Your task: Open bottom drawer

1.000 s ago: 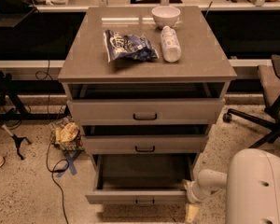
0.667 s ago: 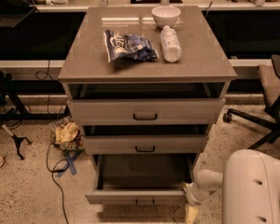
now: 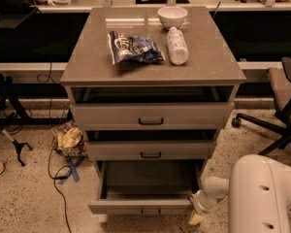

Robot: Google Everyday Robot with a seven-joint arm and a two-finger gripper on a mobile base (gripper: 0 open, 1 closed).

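The bottom drawer [image 3: 144, 207] of the grey cabinet is pulled well out, and its empty inside [image 3: 148, 177] shows. Its small dark handle [image 3: 150, 211] sits at the centre of the front, at the lower edge of the view. The middle drawer [image 3: 150, 150] and the top drawer [image 3: 151, 116] stand slightly out. My gripper [image 3: 196, 215] is low at the right front corner of the bottom drawer, at the end of my white arm [image 3: 262, 193]. It is beside the drawer front, away from the handle.
On the cabinet top [image 3: 87, 57] lie a blue snack bag [image 3: 132, 47], a white bottle on its side [image 3: 177, 44] and a white bowl [image 3: 172, 16]. A crumpled bag [image 3: 70, 141] and cables lie on the floor at left. An office chair [image 3: 281, 101] stands at right.
My arm has shifted slightly left and the gripper sits a little lower at the drawer's right corner. The drawers have not visibly moved.
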